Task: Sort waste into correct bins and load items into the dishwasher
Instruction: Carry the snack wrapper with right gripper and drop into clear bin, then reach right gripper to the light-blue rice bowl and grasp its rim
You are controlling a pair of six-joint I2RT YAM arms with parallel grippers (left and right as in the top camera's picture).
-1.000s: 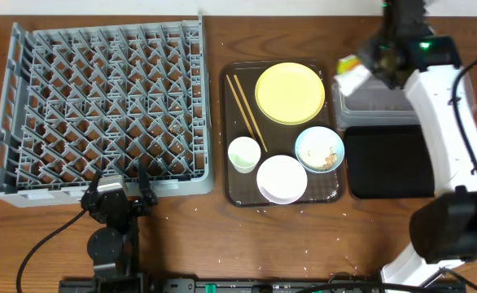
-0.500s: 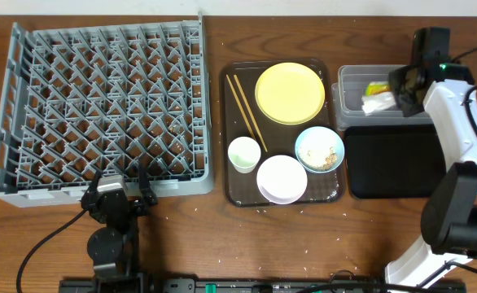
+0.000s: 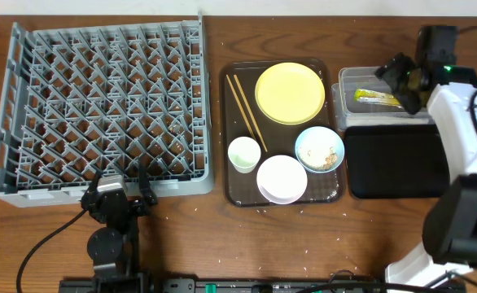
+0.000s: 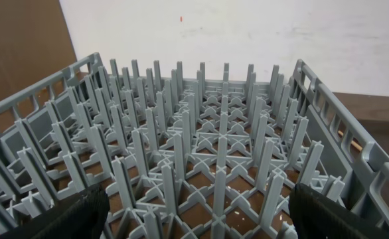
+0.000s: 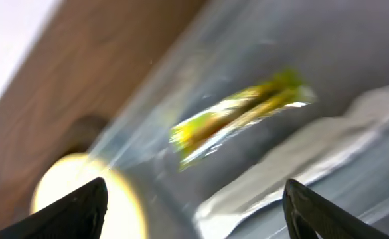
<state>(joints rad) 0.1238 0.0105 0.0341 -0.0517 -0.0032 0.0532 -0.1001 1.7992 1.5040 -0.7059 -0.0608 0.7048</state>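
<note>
The green-and-yellow snack wrapper point(image 3: 374, 98) lies loose inside the clear tub point(image 3: 342, 112) at the far right, and shows blurred point(image 5: 241, 113) in the right wrist view. My right gripper point(image 3: 396, 85) hovers just above it, open and holding nothing point(image 5: 194, 216). The black tray point(image 3: 393, 163) sits in front of the tub. Yellow plate point(image 3: 290, 92), chopsticks point(image 3: 245, 106), small white cup point(image 3: 243, 153), white bowl point(image 3: 282, 178) and light blue bowl point(image 3: 319, 148) with crumbs rest on the brown tray. My left gripper point(image 3: 120, 191) stands open at the grey dish rack's point(image 3: 100, 106) near edge point(image 4: 198, 222).
The brown serving tray point(image 3: 230, 191) lies between the rack and the bins. Scattered crumbs dot the wooden table near the front edge point(image 3: 304, 244). The rack's upright pegs point(image 4: 214, 153) fill the left wrist view.
My right gripper carried the wrapper over the clear tub and opened; the wrapper now lies in the tub. The left arm has not moved.
</note>
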